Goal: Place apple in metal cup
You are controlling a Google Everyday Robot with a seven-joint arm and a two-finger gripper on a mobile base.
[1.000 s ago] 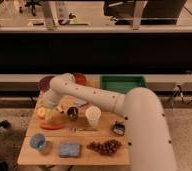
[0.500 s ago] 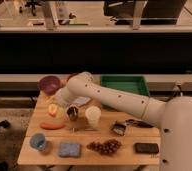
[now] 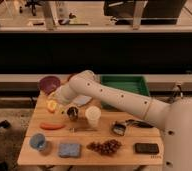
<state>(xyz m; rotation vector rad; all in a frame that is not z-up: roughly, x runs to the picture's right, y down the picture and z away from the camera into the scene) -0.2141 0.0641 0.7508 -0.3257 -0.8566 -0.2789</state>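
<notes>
Gripper (image 3: 58, 101) at the end of my arm, hovering at the table's (image 3: 109, 146) back-left area; whether my fingers are spread wide or nearly closed I cannot tell, but they grip the apple. Apple (image 3: 51, 105) is held between them, up off the wood. Metal cup (image 3: 72, 113) stands just right of and nearer the camera than the fingers, beside the white cup (image 3: 93, 116). I judge the carry is the step in hand: keep hold of the fruit while crossing to the cup's mouth, avoiding the carrot (image 3: 52, 126).
</notes>
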